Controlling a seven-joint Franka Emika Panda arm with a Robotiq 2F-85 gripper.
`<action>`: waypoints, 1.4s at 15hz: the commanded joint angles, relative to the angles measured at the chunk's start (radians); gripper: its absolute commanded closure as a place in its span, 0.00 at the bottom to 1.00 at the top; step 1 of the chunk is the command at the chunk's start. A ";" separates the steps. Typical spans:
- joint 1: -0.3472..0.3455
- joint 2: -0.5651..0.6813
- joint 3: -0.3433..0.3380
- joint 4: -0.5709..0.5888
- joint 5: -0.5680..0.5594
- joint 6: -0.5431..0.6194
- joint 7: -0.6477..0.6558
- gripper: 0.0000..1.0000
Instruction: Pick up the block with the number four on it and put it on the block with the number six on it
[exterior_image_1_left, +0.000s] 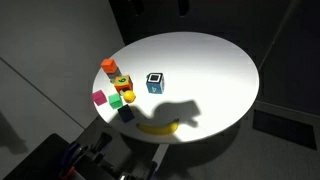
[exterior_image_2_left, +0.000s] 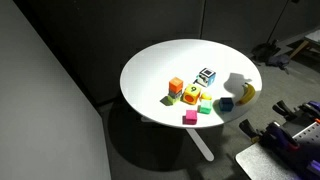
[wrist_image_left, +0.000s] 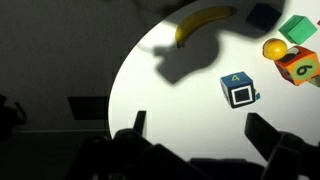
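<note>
- The pincer (wrist_image_left: 198, 122) is standing wide open, holding nothing.
- The block with the number four (wrist_image_left: 238, 89) is sitting just ahead of it, with a banana (wrist_image_left: 205, 22) lying beyond.
- The block with the number six (wrist_image_left: 300, 66) is running off-frame.

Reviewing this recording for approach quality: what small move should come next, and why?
Probably advance toward the block with the number four, shifting slightly right in the wrist view: the fingers are apart and empty, and the block sits ahead, off-centre, untouched.

In the wrist view the gripper (wrist_image_left: 197, 118) enters from the bottom edge, its two dark fingers (wrist_image_left: 139, 122) spread wide apart, gripping nothing.
</note>
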 joint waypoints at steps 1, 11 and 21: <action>-0.007 0.001 0.006 0.003 0.003 -0.003 -0.003 0.00; -0.007 0.000 0.006 0.003 0.003 -0.003 -0.003 0.00; 0.051 0.092 0.044 0.047 0.032 0.058 -0.020 0.00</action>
